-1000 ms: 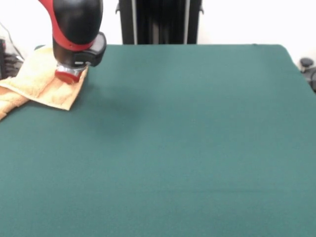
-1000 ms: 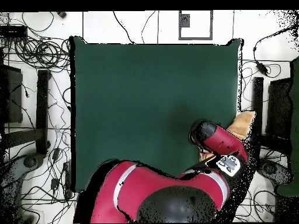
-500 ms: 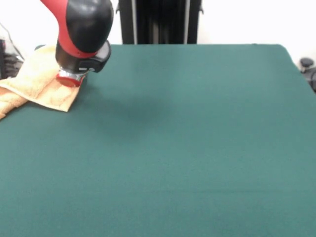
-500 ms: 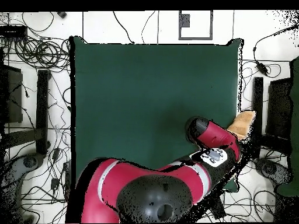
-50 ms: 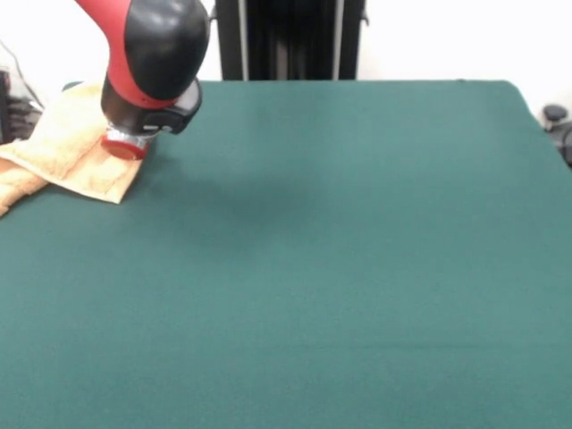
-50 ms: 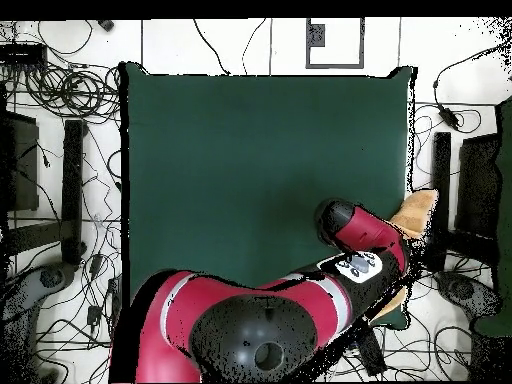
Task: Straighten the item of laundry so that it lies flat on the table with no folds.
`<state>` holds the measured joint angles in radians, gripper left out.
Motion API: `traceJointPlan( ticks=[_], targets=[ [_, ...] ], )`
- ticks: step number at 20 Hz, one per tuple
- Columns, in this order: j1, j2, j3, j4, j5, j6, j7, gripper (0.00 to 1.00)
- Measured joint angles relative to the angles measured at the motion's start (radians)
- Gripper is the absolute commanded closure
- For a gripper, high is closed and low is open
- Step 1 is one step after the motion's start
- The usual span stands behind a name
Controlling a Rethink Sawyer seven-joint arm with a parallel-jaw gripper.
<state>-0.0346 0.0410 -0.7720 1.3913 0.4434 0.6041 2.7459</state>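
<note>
The item of laundry [image 5: 61, 154] is a tan terry towel, rumpled and folded over itself at the table's far left corner, with part of it hanging past the left edge. In the overhead view the towel [image 6: 416, 211] shows at the table's right edge, mostly covered by the arm. The gripper [image 5: 124, 147] hangs from the red and black arm [image 5: 154, 54], with its red underside right at the towel's inner edge. Whether it touches or holds the cloth is hidden. The table [image 5: 340, 250] is covered in dark green cloth.
A black column [image 5: 288, 39] stands behind the table's far edge. Tangled cables [image 6: 62, 90] and dark stands [image 6: 72, 190] surround the table [image 6: 250, 150] on the floor. The arm's bulky body [image 6: 260, 335] overhangs the table's near-base side.
The arm head has shifted a little to the right in the front view, but the gripper has stayed at the towel's inner edge. The towel has barely moved.
</note>
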Motion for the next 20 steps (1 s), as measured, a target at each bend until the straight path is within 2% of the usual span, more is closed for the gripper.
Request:
traceJointPlan(
  ticks=[6, 20],
  targets=[
    [-0.005, -0.01, -0.008, 0.009, 0.005, 0.041, 0.0, 0.0],
    [-0.017, -0.013, -0.008, 0.009, 0.065, 0.042, 0.0, 0.0]
  ],
)
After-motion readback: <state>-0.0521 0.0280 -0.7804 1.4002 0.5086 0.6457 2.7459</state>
